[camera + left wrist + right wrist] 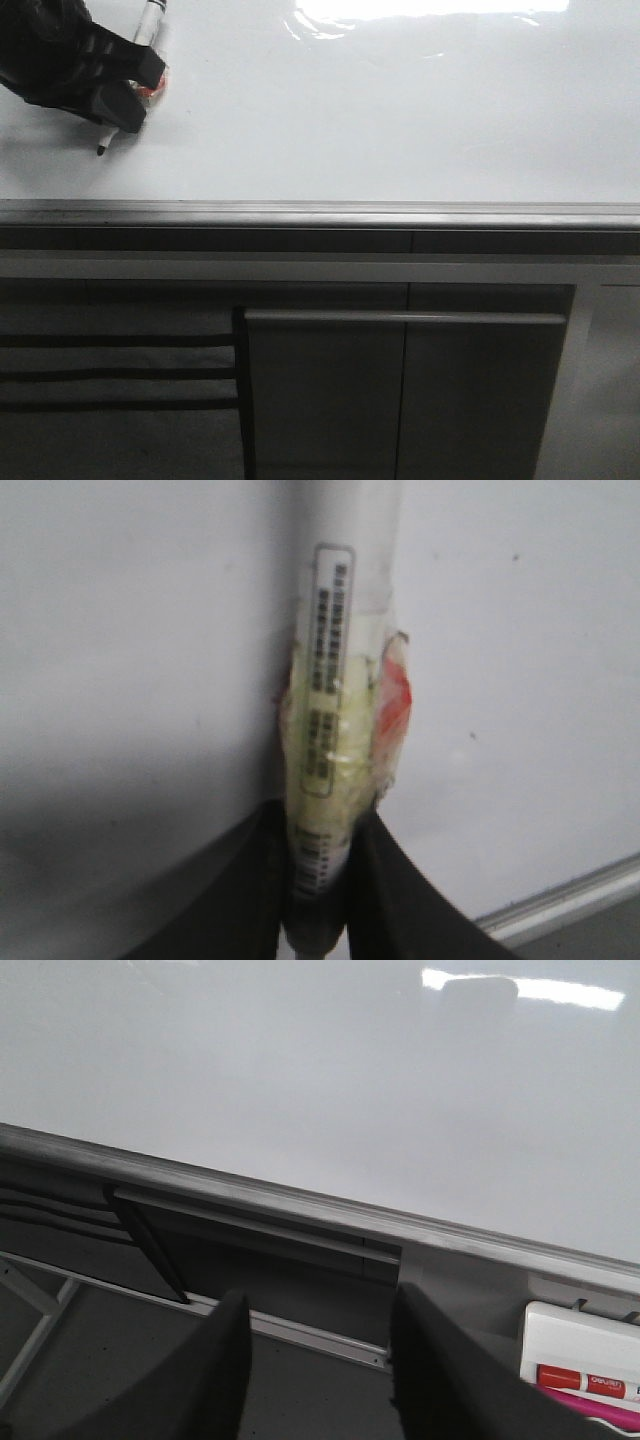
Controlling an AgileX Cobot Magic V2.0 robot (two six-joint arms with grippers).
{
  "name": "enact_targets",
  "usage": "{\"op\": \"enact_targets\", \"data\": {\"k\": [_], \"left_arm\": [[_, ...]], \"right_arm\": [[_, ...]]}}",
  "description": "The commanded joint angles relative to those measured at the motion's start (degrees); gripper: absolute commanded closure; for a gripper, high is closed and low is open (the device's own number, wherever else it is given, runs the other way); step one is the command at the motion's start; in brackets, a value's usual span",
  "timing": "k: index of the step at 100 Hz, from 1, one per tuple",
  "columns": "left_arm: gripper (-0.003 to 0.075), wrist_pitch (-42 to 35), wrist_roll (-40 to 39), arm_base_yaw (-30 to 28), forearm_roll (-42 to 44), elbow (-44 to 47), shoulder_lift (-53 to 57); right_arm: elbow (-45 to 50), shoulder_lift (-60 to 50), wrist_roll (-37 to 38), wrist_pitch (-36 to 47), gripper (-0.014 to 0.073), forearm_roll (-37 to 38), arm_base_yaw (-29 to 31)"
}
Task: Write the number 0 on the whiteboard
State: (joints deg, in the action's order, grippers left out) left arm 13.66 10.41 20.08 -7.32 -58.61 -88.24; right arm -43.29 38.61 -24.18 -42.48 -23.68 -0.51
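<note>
The whiteboard [400, 110] is lying bare across most of its width, giving open room from the centre to the right edge. Only its near-left corner is being taken up, where the left gripper [125, 95] is clamping a marker [135, 75] whose tip is touching or nearly touching the board. The rail [320, 213] is running along the front edge, a low ridge between board and cabinet [400, 390]. The right gripper [315, 1360] is hanging spread over the cabinet, near a marker box [585, 1365].
</note>
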Motion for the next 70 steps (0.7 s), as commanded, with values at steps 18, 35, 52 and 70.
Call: {"op": "enact_targets", "data": {"k": [18, 35, 52, 70], "left_arm": [[0.0740, 18.52, 15.65, 5.88, 0.80, -2.01, 11.38], [0.0741, 31.05, 20.69, 16.95, 0.80, -2.12, 14.88], [0.0740, 39.04, 21.96, 26.53, 0.96, -4.48, 13.84], [0.0740, 42.51, 22.60, 30.42, 1.36, -9.90, 12.12]], "right_arm": [[-2.99, 3.95, -14.39, -5.22, 0.0304, -12.29, 0.38], [-6.73, 11.72, -26.12, -16.00, 0.0304, -21.98, -0.86], [-13.44, 19.52, -28.68, -20.41, 0.0304, -16.70, -11.05], [-19.18, 25.72, -28.73, -20.76, 0.0304, -3.79, -26.29]]}}
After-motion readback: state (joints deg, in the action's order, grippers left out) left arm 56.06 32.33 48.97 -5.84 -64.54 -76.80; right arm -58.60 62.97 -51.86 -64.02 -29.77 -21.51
